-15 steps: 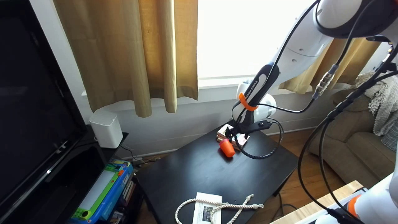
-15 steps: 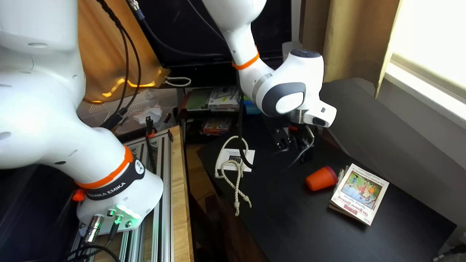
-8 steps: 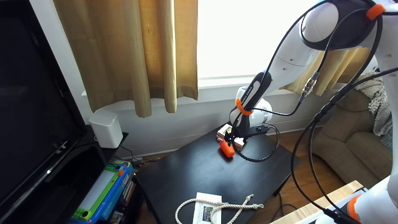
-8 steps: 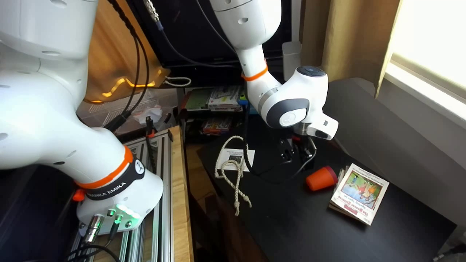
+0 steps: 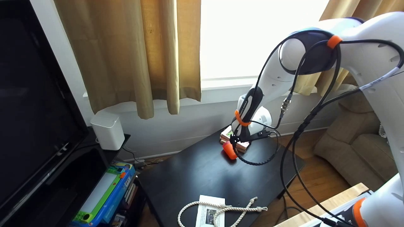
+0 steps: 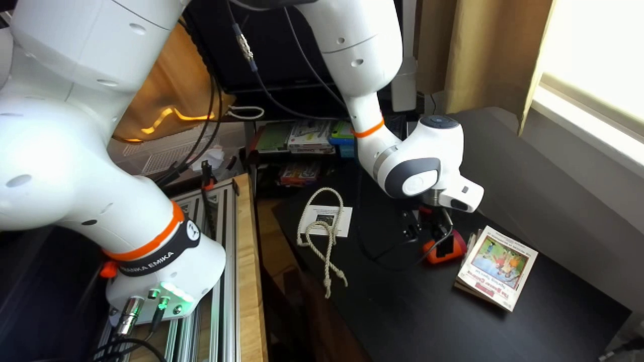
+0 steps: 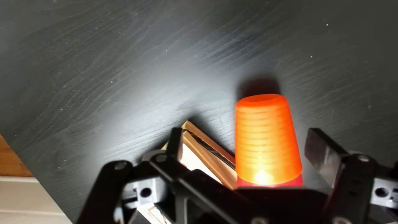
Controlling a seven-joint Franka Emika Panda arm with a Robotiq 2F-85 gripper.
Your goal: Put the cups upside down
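1 arm (image 5: 276, 81) bent down over tbl (image 5: 186, 178); gripper (image 7: 247, 147) spread wide w/ orange cup (image 7: 266, 140) betw. (on its side, ungripped).

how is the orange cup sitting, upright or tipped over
Tipped over: the orange cup lies on its side. The wrist view shows its tapered wall lengthwise; in an exterior view its wide end is nearest the books.

In an exterior view, white light is flooding the window (image 5: 258, 37). Either side of it, tan curtains (image 5: 120, 56) are hanging; beneath it, a pale wall (image 5: 176, 126) is running and a dark table (image 5: 189, 173) is standing. Left of the window, a television (image 5: 31, 104) is standing; lower right, a brown sofa (image 5: 363, 138) is resting on wooden flooring (image 5: 323, 177).
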